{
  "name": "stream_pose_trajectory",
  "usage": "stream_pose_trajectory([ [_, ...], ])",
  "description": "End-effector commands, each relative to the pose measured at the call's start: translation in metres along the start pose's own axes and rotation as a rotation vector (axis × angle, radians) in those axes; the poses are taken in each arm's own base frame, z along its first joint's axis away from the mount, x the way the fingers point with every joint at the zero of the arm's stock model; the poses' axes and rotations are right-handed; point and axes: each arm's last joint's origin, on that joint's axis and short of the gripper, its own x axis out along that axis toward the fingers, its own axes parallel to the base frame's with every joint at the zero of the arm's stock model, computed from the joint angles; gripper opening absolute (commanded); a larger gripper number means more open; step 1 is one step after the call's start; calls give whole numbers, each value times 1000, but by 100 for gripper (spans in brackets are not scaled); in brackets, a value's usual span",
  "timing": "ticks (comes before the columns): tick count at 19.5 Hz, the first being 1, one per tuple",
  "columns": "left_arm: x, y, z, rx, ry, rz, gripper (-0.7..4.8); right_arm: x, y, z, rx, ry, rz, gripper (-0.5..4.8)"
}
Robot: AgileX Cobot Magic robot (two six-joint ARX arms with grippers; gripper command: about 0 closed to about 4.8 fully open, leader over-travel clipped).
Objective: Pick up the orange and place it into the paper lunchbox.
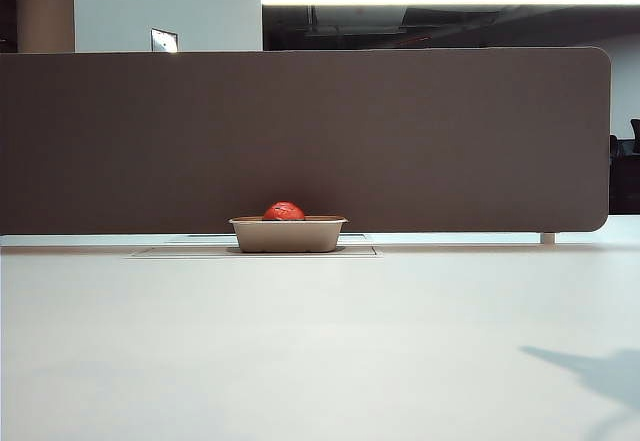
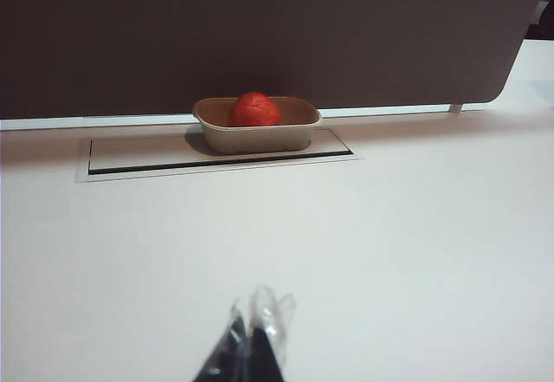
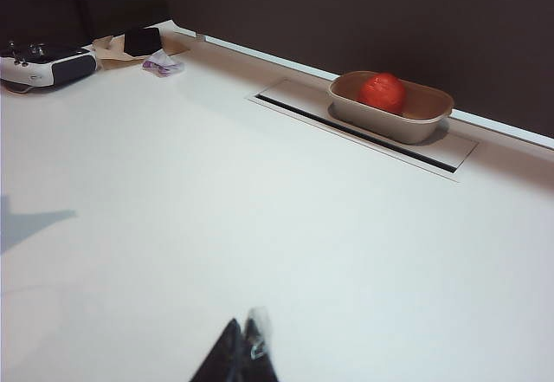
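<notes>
Both jaws are pressing together on nothing: left gripper (image 2: pixel 251 347) and right gripper (image 3: pixel 242 352) are hanging well back from the paper lunchbox (image 2: pixel 257 136), because the orange (image 2: pixel 254 109) is sitting inside it, far ahead.

Orange (image 3: pixel 382 91) sits inside the lunchbox (image 3: pixel 394 122) on the table's cable hatch (image 3: pixel 363 131) — far corner has a controller (image 3: pixel 43 66) and crumpled wrapper (image 3: pixel 163 64). Right gripper (image 3: pixel 245 352) well back, fingertips together.
</notes>
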Motion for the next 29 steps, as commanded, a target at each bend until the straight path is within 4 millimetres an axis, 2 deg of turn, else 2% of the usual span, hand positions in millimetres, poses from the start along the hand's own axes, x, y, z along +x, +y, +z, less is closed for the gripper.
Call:
stream_pose_trajectory([
  [1,-1,0,-3,-5,-23,3,-7,-1,0,2,1,-16,0,-5],
  [7,-5,4,-11,-4,-55,9,-7,-1,0,2,1,-16,-1,-5],
  [14,-7,22,-19,-9,-93,192,-7,-1,0,2,1,-15,-1,-5],
  [19,-2,29,-38,-6,-103,231,-7,-1,0,2,1,-15,-1,-5],
  [29,-3,33,-39,-7,-99,374,-7,-1,0,2,3,-9,-1,-5],
])
